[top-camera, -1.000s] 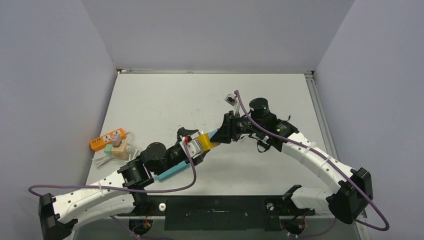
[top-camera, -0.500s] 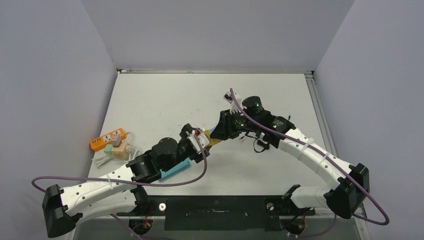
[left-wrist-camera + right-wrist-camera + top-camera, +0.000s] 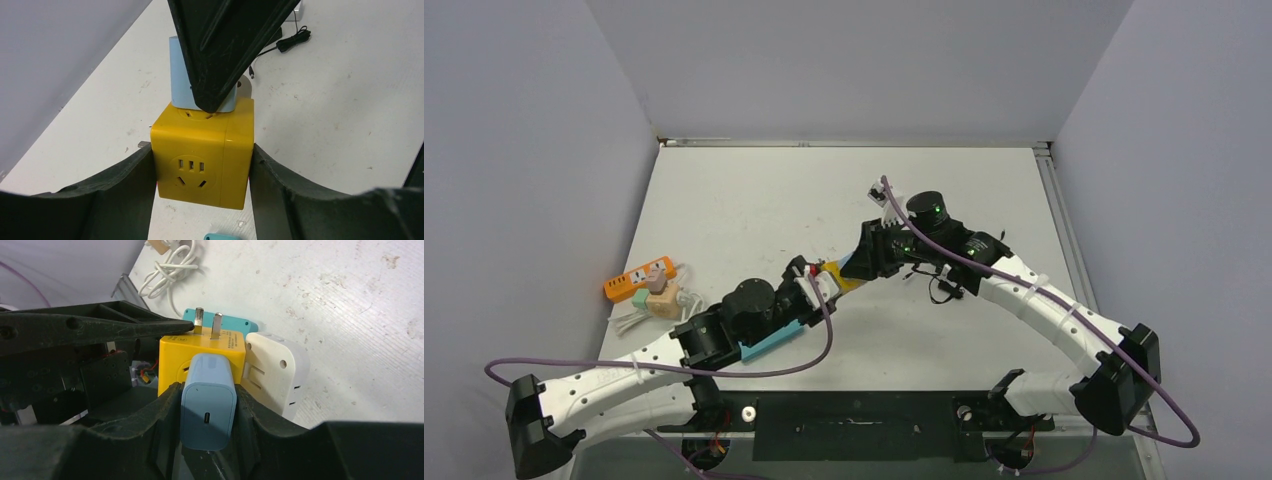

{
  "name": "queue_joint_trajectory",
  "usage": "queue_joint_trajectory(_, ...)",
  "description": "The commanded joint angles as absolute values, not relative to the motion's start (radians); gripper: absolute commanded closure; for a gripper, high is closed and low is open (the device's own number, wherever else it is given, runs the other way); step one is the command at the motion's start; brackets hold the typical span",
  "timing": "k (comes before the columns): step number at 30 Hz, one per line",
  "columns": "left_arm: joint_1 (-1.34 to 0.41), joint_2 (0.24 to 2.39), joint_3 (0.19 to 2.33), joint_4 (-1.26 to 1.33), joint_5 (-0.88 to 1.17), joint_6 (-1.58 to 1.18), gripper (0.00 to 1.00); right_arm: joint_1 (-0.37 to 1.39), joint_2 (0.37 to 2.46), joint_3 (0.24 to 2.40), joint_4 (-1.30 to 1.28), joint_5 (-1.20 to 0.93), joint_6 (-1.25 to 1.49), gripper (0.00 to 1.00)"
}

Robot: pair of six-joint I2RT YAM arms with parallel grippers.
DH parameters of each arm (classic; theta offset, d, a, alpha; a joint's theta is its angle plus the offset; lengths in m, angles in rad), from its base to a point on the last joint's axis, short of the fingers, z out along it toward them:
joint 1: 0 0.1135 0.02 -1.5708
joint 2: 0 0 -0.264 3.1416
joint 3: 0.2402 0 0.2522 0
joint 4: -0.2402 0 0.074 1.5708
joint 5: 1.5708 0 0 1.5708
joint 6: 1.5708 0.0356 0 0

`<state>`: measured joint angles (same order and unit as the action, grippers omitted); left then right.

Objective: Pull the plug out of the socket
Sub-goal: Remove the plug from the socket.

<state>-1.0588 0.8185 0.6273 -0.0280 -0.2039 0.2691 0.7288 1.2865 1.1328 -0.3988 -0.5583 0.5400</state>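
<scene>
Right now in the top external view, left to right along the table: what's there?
orange power strip → teal bar → left pincer → yellow socket cube → right pincer → black cable

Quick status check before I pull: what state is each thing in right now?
yellow socket cube: clamped between left hand fingers.
light blue plug: seated in the cube, gripped by right hand.
white adapter: on the cube's side face.
orange power strip: lying untouched at table's left edge.
</scene>
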Motion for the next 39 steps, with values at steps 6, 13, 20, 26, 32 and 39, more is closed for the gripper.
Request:
queue_joint_trajectory(6,-1.058,0.723,0.586,0.063,-0.074,0.289,1.0,0.628,1.155,1.062,-0.197,-0.91,0.497,0.95)
queue_joint_trajectory(13,-1.058,0.737,0.592,0.057,-0.041,0.288,1.0,0.629,1.15,1.092,-0.285,-0.965,0.42,0.95)
queue_joint_trajectory(20,-1.032,0.773,0.618,0.043,-0.017,0.243,1.0,0.724,1.141,1.117,-0.29,-0.816,0.39,0.95)
queue_joint_trajectory(26,-0.967,0.78,0.627,0.055,0.047,0.197,0.48,0.751,1.145,1.13,-0.282,-0.734,0.386,0.95)
queue_joint_trajectory(32,-0.953,0.779,0.63,0.048,0.066,0.192,0.25,0.767,1.147,1.136,-0.273,-0.719,0.385,0.95)
queue_joint_trajectory(39,-0.936,0.794,0.641,0.033,0.076,0.194,0.18,0.773,1.151,1.152,-0.29,-0.692,0.381,0.95)
